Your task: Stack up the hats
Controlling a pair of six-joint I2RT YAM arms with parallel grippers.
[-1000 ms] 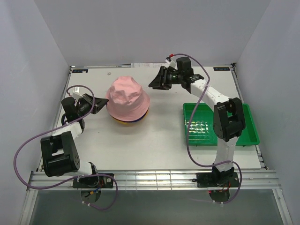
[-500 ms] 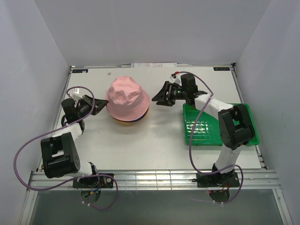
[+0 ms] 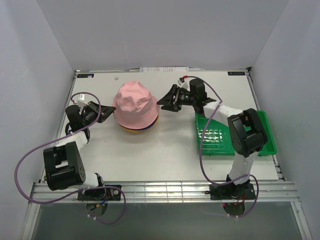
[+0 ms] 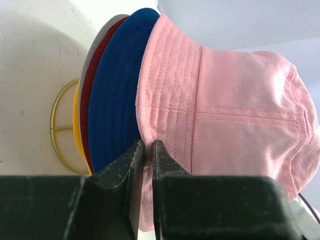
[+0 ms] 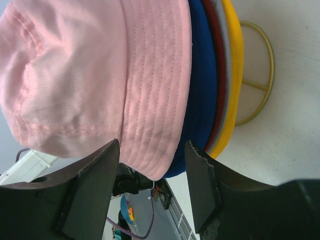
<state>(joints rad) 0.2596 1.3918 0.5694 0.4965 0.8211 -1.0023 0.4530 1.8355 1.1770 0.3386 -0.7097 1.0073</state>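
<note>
Bare white table (image 3: 165, 150); green tray (image 3: 265, 141) at its right. The stack of hats (image 3: 136, 114) stood left of centre: pink hat (image 3: 134, 99) on top, then blue hat (image 5: 200, 75), dark red hat (image 5: 210, 45), grey hat (image 5: 220, 35), yellow hat (image 5: 234, 60) lowest. The left gripper (image 4: 148, 145) was clamped on the pink hat's brim. The right gripper (image 3: 167, 100) hung just beside the stack's right, jaws apart, holding nothing. A gold wire stand (image 5: 272, 65) showed beneath the stack.

Nothing legible shows. A dark sticker (image 3: 85, 75) at the desk's (image 3: 165, 155) far left corner, a second sticker (image 3: 238, 73) at its far right corner and a white slip (image 3: 162, 69) at the far edge are too small to read.
</note>
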